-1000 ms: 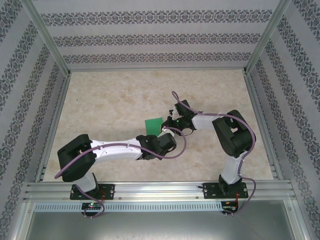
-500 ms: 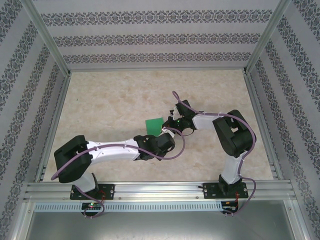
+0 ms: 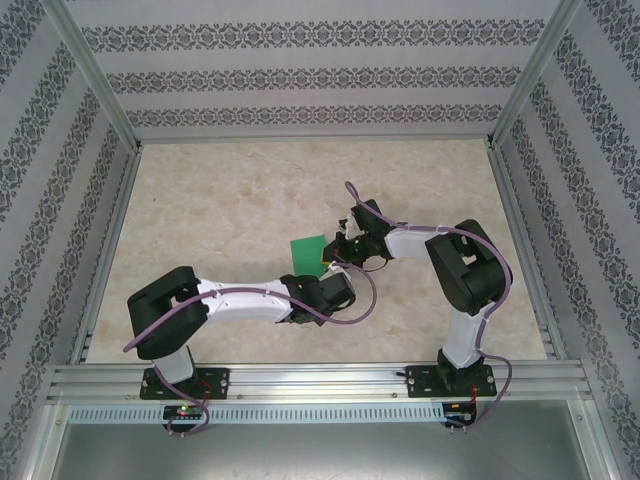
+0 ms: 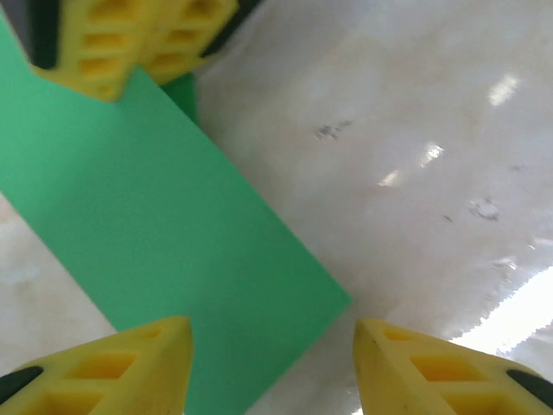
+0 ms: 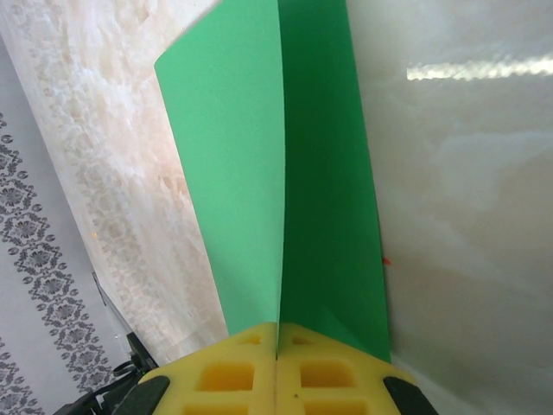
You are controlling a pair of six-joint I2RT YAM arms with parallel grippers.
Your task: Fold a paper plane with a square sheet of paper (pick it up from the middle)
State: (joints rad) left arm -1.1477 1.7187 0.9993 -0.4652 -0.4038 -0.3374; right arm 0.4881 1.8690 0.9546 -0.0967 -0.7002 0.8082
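Note:
The bright green sheet of paper (image 3: pixel 306 250) lies mid-table, folded along a centre crease. In the right wrist view the paper (image 5: pixel 276 190) spreads into two flaps from that crease, and my right gripper (image 5: pixel 276 333) is shut on the crease end. From above, the right gripper (image 3: pixel 335 250) sits at the sheet's right edge. My left gripper (image 3: pixel 314 272) hovers just over the sheet's near corner. In the left wrist view the left gripper (image 4: pixel 272 367) is open, with the paper's corner (image 4: pixel 173 225) between its fingertips and the right gripper's yellow fingers (image 4: pixel 130 39) beyond. No paper plane has been formed.
The beige marbled table (image 3: pixel 230 200) is walled by patterned panels and aluminium posts (image 3: pixel 95 75). A metal rail (image 3: pixel 320 378) runs along the near edge. The two arms meet close together at the sheet, with purple cables looping round both wrists.
The left arm's elbow swung left, then back right, while its gripper stayed at the sheet's near corner. The right gripper and the paper have barely moved.

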